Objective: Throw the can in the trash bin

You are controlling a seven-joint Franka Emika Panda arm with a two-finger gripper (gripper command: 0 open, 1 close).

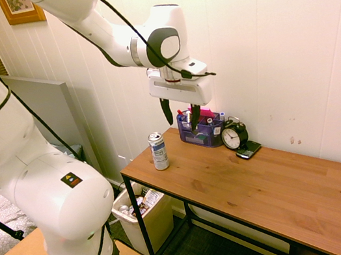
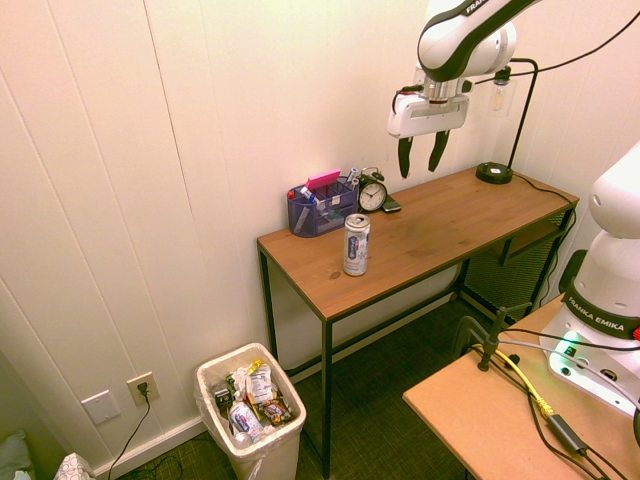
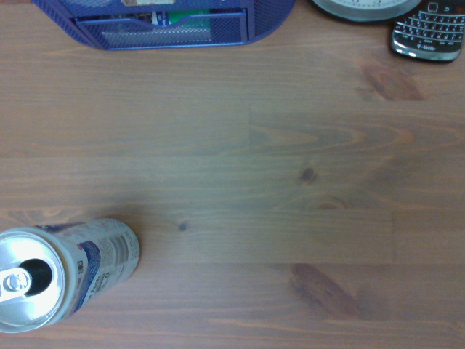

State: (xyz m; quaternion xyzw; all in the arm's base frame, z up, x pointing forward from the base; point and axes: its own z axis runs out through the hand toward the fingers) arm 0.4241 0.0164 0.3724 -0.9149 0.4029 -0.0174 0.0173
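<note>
Two open fingers (image 2: 405,157) hover above 1 desk (image 2: 430,228), can (image 2: 356,245) upright.

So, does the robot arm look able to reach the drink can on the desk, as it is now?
Probably yes. The can stands upright near the desk's end, with nothing over it. The open fingers hang above the desk, and the organizer stands beside the can, not over it.

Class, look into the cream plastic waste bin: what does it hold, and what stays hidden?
The cream plastic waste bin holds a blue-and-white drink can among crumpled wrappers. Whatever lies beneath that top layer is covered.
</note>
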